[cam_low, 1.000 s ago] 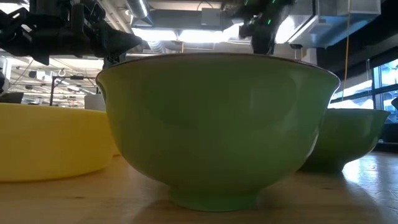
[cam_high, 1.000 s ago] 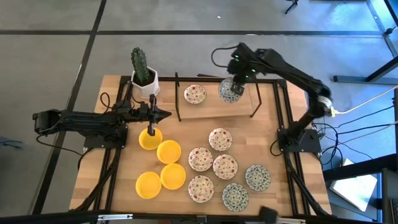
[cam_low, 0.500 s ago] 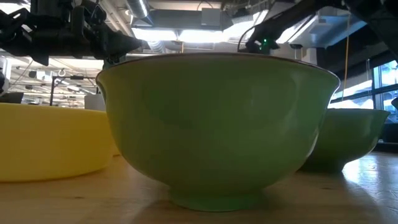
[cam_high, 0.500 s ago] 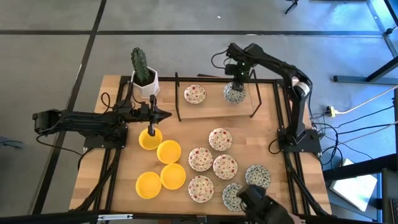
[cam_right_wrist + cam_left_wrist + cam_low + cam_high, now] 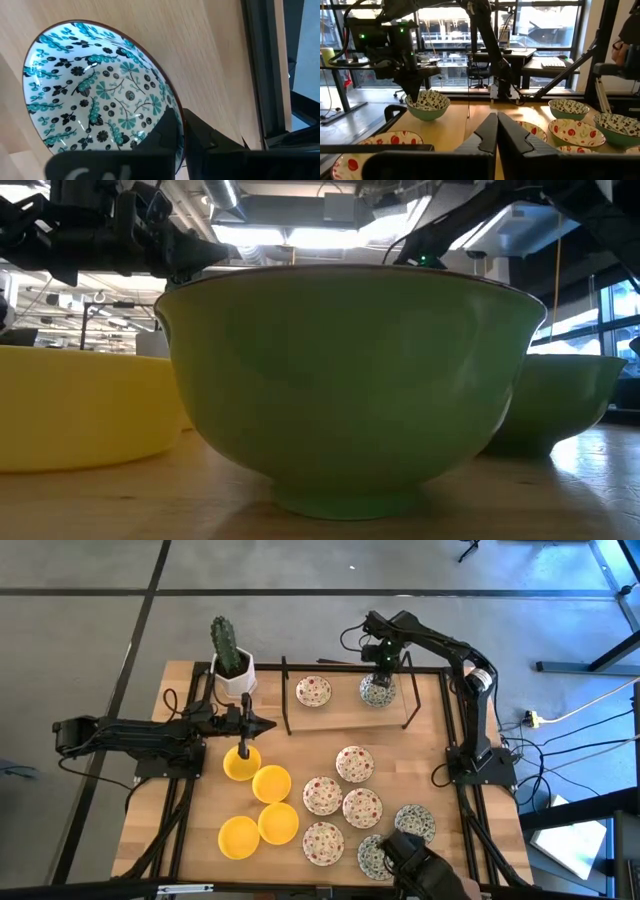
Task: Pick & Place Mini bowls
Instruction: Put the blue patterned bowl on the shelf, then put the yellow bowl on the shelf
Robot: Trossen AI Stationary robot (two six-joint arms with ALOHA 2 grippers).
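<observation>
My right gripper (image 5: 381,677) is shut on a green-patterned mini bowl (image 5: 376,693) over the raised wooden shelf (image 5: 345,712) at the far side, next to a red-floral mini bowl (image 5: 313,691) standing on the shelf. Several yellow (image 5: 271,783), red-floral (image 5: 354,763) and green-patterned (image 5: 414,823) mini bowls stand on the table. My left gripper (image 5: 262,724) is shut and level at the left, over the yellow bowls, holding nothing; the left wrist view shows its fingertips (image 5: 496,131) together. My right gripper holds the bowl by its rim (image 5: 176,107), one finger inside the bowl (image 5: 167,131) and one outside (image 5: 202,140). The fingers come from above, pointing down. The bowl (image 5: 427,104) sits upright under them at the shelf board; whether its foot rests there I cannot tell.
A cactus in a white pot (image 5: 231,666) stands at the far left corner. The shelf's black frame posts (image 5: 286,700) rise beside the bowls. A dark shape (image 5: 420,868) reaches over the near edge by the green-patterned bowls. Black rails (image 5: 458,720) run along the table's sides.
My right gripper has come down with the green-patterned bowl to the shelf, beside the red-floral bowl, its arm folding in toward the table's right; it stays shut on the bowl. The dark shape has moved in over the near edge.
</observation>
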